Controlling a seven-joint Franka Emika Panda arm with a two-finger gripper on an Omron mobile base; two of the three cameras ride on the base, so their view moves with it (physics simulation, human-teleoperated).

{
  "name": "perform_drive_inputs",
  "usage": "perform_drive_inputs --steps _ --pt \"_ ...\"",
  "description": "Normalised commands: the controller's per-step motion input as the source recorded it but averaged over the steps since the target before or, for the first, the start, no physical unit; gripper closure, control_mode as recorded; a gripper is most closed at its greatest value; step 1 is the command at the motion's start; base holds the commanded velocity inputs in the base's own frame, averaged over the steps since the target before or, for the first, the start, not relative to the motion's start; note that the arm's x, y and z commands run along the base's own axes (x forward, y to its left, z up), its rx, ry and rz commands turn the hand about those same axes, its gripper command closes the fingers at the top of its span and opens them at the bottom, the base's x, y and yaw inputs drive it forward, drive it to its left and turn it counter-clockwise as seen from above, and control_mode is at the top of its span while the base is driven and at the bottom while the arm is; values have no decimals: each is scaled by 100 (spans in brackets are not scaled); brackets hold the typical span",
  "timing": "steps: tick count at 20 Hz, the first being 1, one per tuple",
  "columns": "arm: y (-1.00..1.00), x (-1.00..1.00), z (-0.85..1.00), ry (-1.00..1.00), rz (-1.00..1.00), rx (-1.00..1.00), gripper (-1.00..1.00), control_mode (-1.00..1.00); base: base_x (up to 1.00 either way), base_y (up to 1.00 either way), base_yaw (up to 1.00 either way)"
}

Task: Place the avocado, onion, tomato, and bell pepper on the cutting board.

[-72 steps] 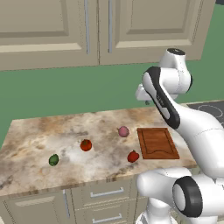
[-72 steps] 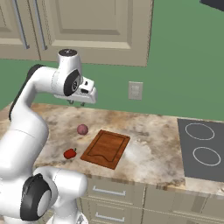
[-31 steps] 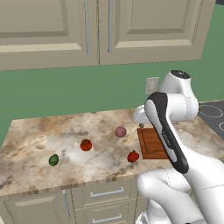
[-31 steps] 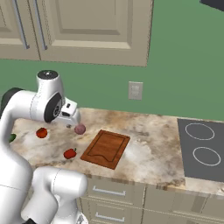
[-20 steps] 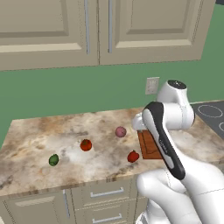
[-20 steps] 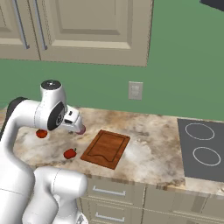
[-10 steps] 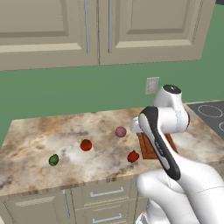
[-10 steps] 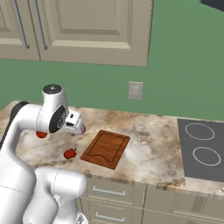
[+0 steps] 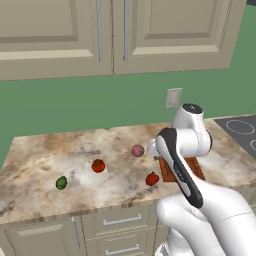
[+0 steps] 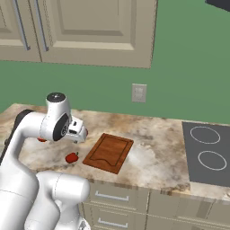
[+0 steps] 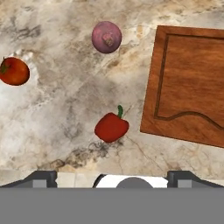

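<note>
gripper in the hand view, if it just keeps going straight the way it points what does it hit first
Probably the bell pepper, which lies nearest the line of the open gripper, or bare counter beside it. The cutting board sits off to one side. Depth is hard to judge.

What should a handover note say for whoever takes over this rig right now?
End effector: open, holding nothing, hanging above the counter over the bell pepper.
Bell pepper: on the counter beside the cutting board's near corner, off the board.
Onion: on the counter beside the cutting board, apart from it.
Tomato: on the counter, farther from the board than the onion.
Avocado: on the counter, farthest from the board.
Cutting board: bare.
Done: nothing placed yet.
Left: all four foods still go onto the board; the bell pepper looks the likeliest first pick.
</note>
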Motion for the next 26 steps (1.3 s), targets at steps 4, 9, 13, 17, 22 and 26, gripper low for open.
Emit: perform_drive_inputs --steps 4,9,13,17,22,26 --pt "12 8 -23 0 -1 0 -100 -100 0 0 0" --pt "15 11 -21 0 -2 0 -100 -100 0 0 0" --pt "6 9 -24 1 -2 0 -100 -100 0 0 0" --pt "0 14 -27 3 -2 0 -100 -100 0 0 0" --pt "0 17 -29 4 -1 0 -100 -100 0 0 0" --pt "0 14 -26 3 -1 0 -100 -100 0 0 0"
